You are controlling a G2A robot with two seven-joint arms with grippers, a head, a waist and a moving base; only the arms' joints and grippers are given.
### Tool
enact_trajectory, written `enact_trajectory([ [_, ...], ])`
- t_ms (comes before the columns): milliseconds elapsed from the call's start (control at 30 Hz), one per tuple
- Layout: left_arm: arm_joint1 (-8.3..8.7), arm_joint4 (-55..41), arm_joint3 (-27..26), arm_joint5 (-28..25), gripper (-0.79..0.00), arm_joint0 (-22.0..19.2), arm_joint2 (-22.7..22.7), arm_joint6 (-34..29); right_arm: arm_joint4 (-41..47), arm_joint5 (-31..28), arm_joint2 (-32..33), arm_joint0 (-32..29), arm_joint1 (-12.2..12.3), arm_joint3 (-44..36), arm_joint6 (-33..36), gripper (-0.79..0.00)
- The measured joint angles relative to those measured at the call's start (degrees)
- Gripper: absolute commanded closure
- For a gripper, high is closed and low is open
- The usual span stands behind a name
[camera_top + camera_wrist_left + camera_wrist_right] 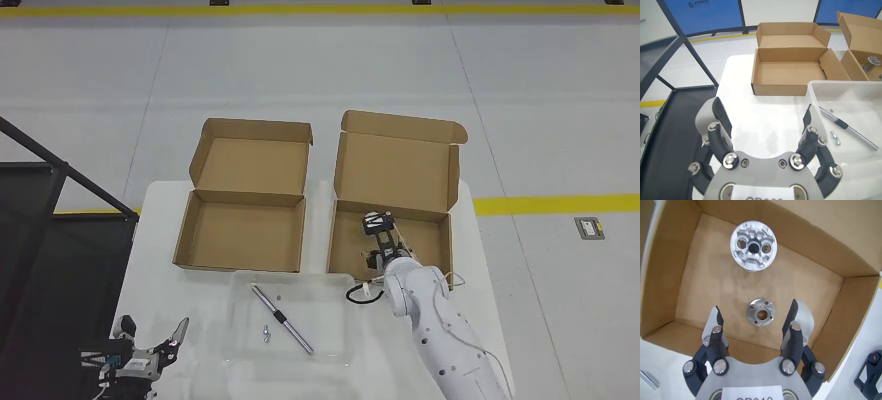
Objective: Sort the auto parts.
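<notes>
1. Right gripper (756, 311): fingers spread wide, nothing clamped. It hangs above the right cardboard box (430, 245), right of centre in the top view.
2. Directly under it is a small round steel flange (761, 313), lying flat on the box floor. In the wrist view it sits between the two fingers, and both look clear of it.
3. Same box, a bit apart from the flange: a bigger ribbed aluminium hub (753, 249) standing on end with its open face up.
4. Left gripper (762, 108): also wide open with nothing in it. It's down in the lower left corner of the top view, over the near-left part of the white table (160, 220), just beside the tray.
5. Clear plastic tray (235, 300), lower middle of the top view, just in front of both boxes. Inside there's a metal rod with a black sleeve (283, 320) lying on a diagonal. Two small bolts are just beside it, plus a tiny bit (278, 297) that's too small to identify.
6. Left cardboard box (240, 235), left of centre in the top view, lid flipped back. It sits side by side with the right one, with a narrow gap between them.
7. Further out, a black rack (60, 280) stands along the left edge of the top view, against the table.
</notes>
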Motion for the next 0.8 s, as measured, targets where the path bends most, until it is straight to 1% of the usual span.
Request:
enact_trajectory([
  [100,-0.04,1.84,-1.6,-0.55,-0.785,1.05,-0.68,2.46,0.27,-1.56,0.72,-4.25,0.38,-7.58,-4.32,-0.785],
  [200,0.22,5.14,-3.88,-3.45,-0.785,2.16,-2.29,4.46,1.01,-3.54,1.4,-8.99,0.76,-15.34,-10.25,-0.785],
  [233,0.34,6.53,-4.7,-4.35,-0.785,2.42,-3.07,5.1,1.67,-4.64,1.72,-10.47,0.9,-17.5,-12.21,-0.785],
  [333,0.75,12.43,-7.47,-6.66,-0.785,3.22,-5.69,6.66,4.84,-10.58,2.92,-15.16,1.45,-23.95,-19.31,-0.785],
  [467,1.58,25.0,-11.77,-10.32,-0.785,2.8,-8.58,6.79,7.79,-22.26,4.61,-20.85,2.5,-30.36,-28.38,-0.785],
  [567,2.22,33.15,-14.78,-13.91,-0.785,1.13,-9.85,4.66,8.83,-30.08,5.69,-24.25,3.26,-33.63,-32.97,-0.785],
  [633,2.59,38.06,-16.54,-15.93,-0.785,-0.08,-9.85,4.17,9.89,-35.32,6.15,-26.08,3.75,-35.01,-33.92,-0.785],
  [667,2.84,40.76,-17.62,-17.72,-0.785,-0.79,-9.65,4.06,10.8,-39.19,6.64,-27.08,4.12,-35.89,-33.93,-0.785],
  [733,3.28,45.0,-19.16,-20.93,-0.785,-1.84,-9.67,4.05,11.91,-44.74,7.62,-28.59,4.69,-37.1,-34.05,-0.785],
  [800,3.8,49.61,-20.62,-25.26,-0.785,-2.94,-9.65,3.46,13.11,-50.9,8.74,-30.48,5.37,-38.36,-33.55,-0.785],
])
